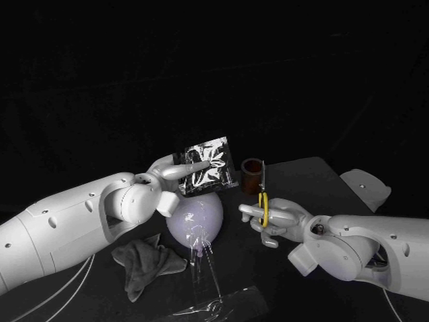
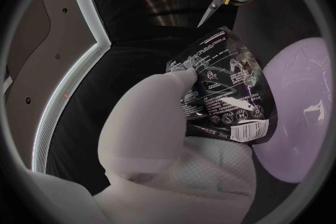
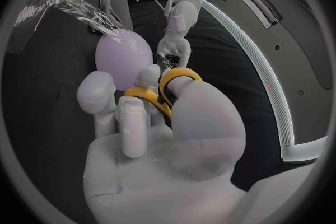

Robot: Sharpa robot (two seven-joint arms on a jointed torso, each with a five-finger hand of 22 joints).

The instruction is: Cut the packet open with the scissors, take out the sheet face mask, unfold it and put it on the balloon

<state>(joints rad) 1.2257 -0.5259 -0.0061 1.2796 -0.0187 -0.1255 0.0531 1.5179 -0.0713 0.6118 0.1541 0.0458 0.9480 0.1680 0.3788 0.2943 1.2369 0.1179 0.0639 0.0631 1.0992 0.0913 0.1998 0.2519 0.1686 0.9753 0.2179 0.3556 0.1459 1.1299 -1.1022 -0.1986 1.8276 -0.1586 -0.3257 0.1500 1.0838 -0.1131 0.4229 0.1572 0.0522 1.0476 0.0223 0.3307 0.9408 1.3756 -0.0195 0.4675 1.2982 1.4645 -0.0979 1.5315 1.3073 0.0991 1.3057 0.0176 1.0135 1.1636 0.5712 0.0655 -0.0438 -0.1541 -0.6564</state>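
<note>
My left hand holds a shiny black face-mask packet upright in the air, above a pale lilac balloon on the table. The packet has white print and a barcode, and my left hand grips it by one side. My right hand holds yellow-handled scissors with the blades pointing up, to the right of the packet and apart from it. My fingers sit through the yellow loops on my right hand. The scissor blades look nearly closed, their tip close to the packet's upper edge.
A grey cloth lies on the black table to the left of the balloon. Clear plastic film trails from the balloon toward the table's front. A dark brown cylinder stands behind the scissors. The balloon sits to the left of my right hand.
</note>
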